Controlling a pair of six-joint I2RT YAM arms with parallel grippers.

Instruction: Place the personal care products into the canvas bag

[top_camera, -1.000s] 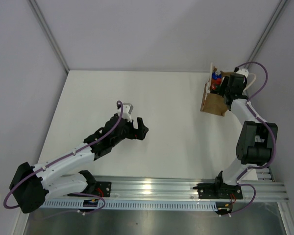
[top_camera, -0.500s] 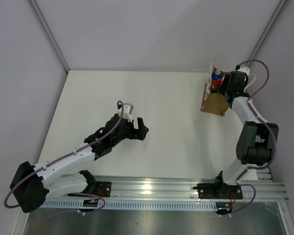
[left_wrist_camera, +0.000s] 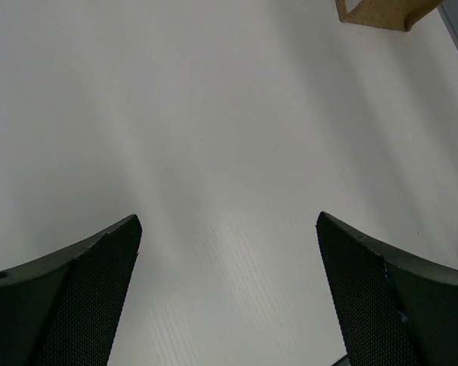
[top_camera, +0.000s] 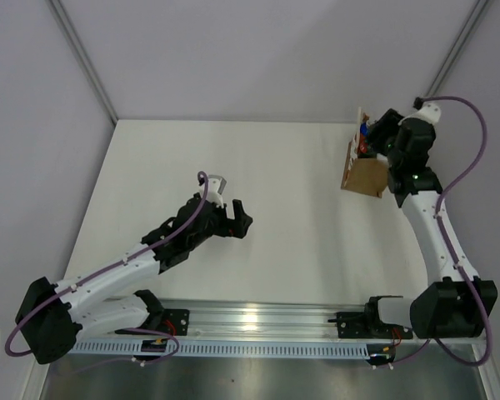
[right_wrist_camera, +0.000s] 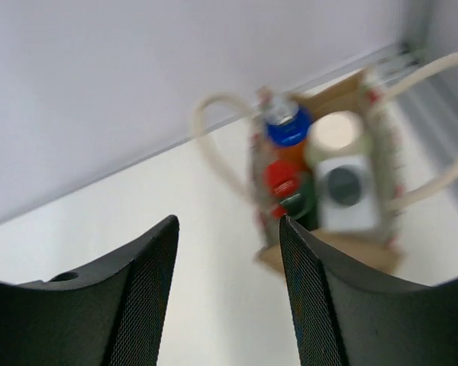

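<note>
The left gripper [top_camera: 232, 208] is held low over the middle of the tabletop [top_camera: 283, 167], well apart from everything else. In the left wrist view it [left_wrist_camera: 227, 221] is seen spread wide, with only bare surface between the jaws. Little risk is judged on this side, provided this arm is kept where it is.

The bag [top_camera: 365, 177] stands at the far right, close to the edge of the tabletop and to the wall. In the right wrist view, four bottles are seen inside the bag [right_wrist_camera: 332, 248]: the blue-capped bottle [right_wrist_camera: 288, 128], the whitish-capped bottle [right_wrist_camera: 334, 131], the square bottle [right_wrist_camera: 345, 191] and the red and dark-green bottle. The view is blurred, so how firmly they are seated cannot be told. The placing is judged to be done, or nearly so.

The right gripper [top_camera: 377, 132] is held just above and beside the bag's mouth. It [right_wrist_camera: 227, 223] is parted and nothing is gripped.

The main hazard is judged to lie with the cord handles [right_wrist_camera: 199, 126], which loop out on both sides of the mouth. A finger could be caught in a loop if the gripper were drawn away low or sideways; the light bag could then be dragged or tipped and the bottles spilled, possibly off the edge. A nudge against the bag's rim could do the same.
</note>
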